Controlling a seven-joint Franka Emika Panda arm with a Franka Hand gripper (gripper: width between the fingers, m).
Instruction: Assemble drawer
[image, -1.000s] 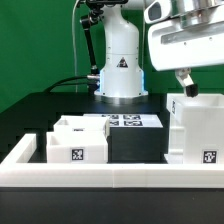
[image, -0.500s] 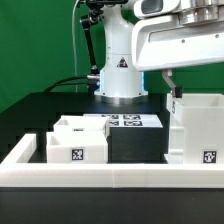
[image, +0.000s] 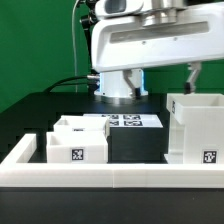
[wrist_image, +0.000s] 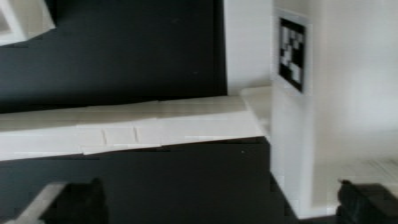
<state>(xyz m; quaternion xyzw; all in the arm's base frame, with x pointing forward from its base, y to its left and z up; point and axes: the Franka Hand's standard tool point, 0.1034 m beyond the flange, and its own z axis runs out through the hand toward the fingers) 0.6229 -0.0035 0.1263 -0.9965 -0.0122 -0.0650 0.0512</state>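
The drawer's tall white housing (image: 196, 127) stands at the exterior view's right, with a tag low on its front. Two small open-topped trays (image: 74, 141) sit one behind the other at the exterior view's left. My gripper (image: 163, 84) hovers above the housing's left wall, open and empty, with one finger (image: 133, 82) to the left of it and the other (image: 193, 75) over the housing. In the wrist view the gripper (wrist_image: 217, 202) is open, with dark fingertips (wrist_image: 71, 200) far apart. The housing's wall (wrist_image: 294, 110) with a tag runs between them.
A long low white rail (image: 110, 176) runs along the front of the black table. The marker board (image: 127, 121) lies mostly to the right of the trays. The arm's white base (image: 119, 72) stands at the back. A white band, likely the rail (wrist_image: 134, 125), crosses the wrist view.
My gripper has moved toward the exterior view's left and turned, so both fingers now show spread wide over the housing's left wall. The housing and trays have not moved.
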